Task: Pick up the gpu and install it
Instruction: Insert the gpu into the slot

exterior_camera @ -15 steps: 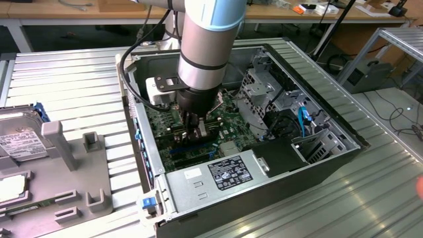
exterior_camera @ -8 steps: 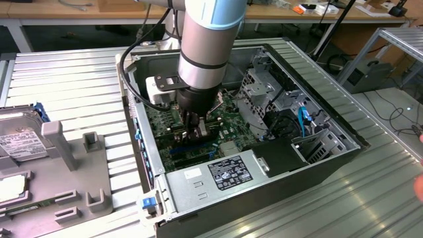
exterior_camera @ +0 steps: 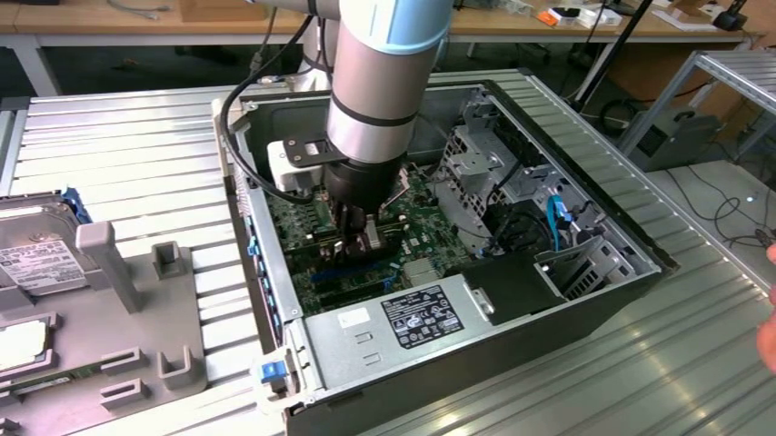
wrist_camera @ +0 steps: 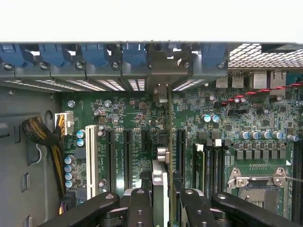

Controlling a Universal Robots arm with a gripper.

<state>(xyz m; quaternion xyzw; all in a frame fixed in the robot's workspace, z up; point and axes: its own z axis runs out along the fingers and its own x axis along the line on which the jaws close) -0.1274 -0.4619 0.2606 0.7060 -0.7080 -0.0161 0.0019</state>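
I note a hard drive (exterior_camera: 36, 257) well off from the pincer on a grey tray (exterior_camera: 145, 318), power supply (exterior_camera: 401, 322) close by.

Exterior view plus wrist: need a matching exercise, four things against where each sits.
Things:
1. gpu
2. hard drive
3. power supply
4. blue cable

Places:
a. outside the computer case, on the grey rack at the exterior view's left
b. inside the case at its near corner, label facing up
c. edge-on between the end effector's fingers, over the slots on the green board
d. inside the case beside the metal drive cage, toward the exterior view's right

Pairs: 1-c, 2-a, 3-b, 4-d
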